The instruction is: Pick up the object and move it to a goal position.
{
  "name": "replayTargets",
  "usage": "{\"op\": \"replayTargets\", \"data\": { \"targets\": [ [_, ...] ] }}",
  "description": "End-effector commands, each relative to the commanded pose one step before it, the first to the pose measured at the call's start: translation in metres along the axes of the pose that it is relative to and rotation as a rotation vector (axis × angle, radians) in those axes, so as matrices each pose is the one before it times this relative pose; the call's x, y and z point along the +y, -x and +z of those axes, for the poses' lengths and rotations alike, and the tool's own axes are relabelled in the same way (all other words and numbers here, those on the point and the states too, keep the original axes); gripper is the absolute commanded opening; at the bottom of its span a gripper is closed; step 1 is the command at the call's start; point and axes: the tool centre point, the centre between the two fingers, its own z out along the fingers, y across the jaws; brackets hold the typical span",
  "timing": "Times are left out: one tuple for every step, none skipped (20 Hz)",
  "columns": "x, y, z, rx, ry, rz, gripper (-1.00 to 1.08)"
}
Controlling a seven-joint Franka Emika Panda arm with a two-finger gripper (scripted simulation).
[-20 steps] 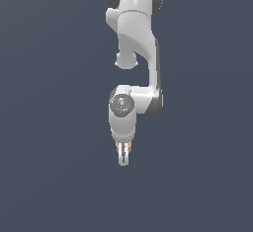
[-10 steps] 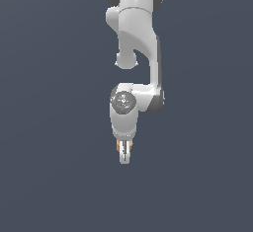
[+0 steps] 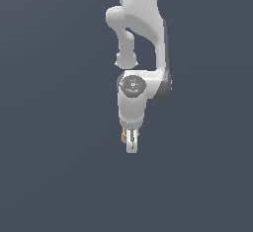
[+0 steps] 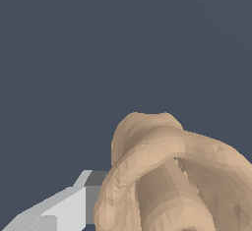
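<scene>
— How are the fingers (image 3: 131, 144) set?
— They are closed on the small tan-brown, wood-coloured rounded object (image 3: 123, 137), pinched just below the white arm's (image 3: 143, 28) wrist.
— And from the wrist?
— The object (image 4: 172, 176) is seen touching one grey-white finger (image 4: 64, 208).

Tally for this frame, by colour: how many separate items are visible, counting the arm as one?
White and grey: 1, the arm with its gripper
Tan-brown: 1, the object at the fingers
Total: 2

Flat even simulator light, no cast shadows, no glare, coarse faceted rendering, jagged edges
</scene>
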Motion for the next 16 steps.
{"op": "replayTargets", "data": {
  "targets": [
    [0.01032, 0.01087, -0.01488, -0.00061, -0.00103, -0.00071, -1.00],
    [0.00477, 0.00480, -0.00659, -0.00067, 0.00013, -0.00010, -1.00],
    [0.00504, 0.00507, -0.00704, 0.00000, 0.00000, 0.00000, -1.00],
    [0.00510, 0.00515, -0.00716, 0.00000, 0.00000, 0.00000, -1.00],
    [0.00513, 0.00519, -0.00723, 0.00000, 0.00000, 0.00000, -1.00],
    [0.00515, 0.00523, -0.00730, 0.00000, 0.00000, 0.00000, -1.00],
    [0.00518, 0.00527, -0.00737, 0.00000, 0.00000, 0.00000, -1.00],
    [0.00520, 0.00531, -0.00744, 0.00000, 0.00000, 0.00000, -1.00],
    [0.00522, 0.00535, -0.00752, 0.00000, 0.00000, 0.00000, -1.00],
    [0.00524, 0.00539, -0.00760, 0.00000, 0.00000, 0.00000, -1.00],
    [0.00527, 0.00543, -0.00768, 0.00000, 0.00000, 0.00000, -1.00],
    [0.00524, 0.00543, -0.00770, 0.00000, 0.00000, 0.00000, -1.00],
    [0.00511, 0.00532, -0.00757, 0.00000, 0.00000, 0.00000, -1.00],
    [0.00497, 0.00540, -0.00740, 0.00068, -0.00006, -0.00013, -1.00],
    [0.00476, 0.00503, -0.00719, 0.00000, 0.00000, 0.00000, -1.00],
    [0.00457, 0.00488, -0.00696, 0.00065, -0.00021, 0.00010, -1.00]
  ]
}}
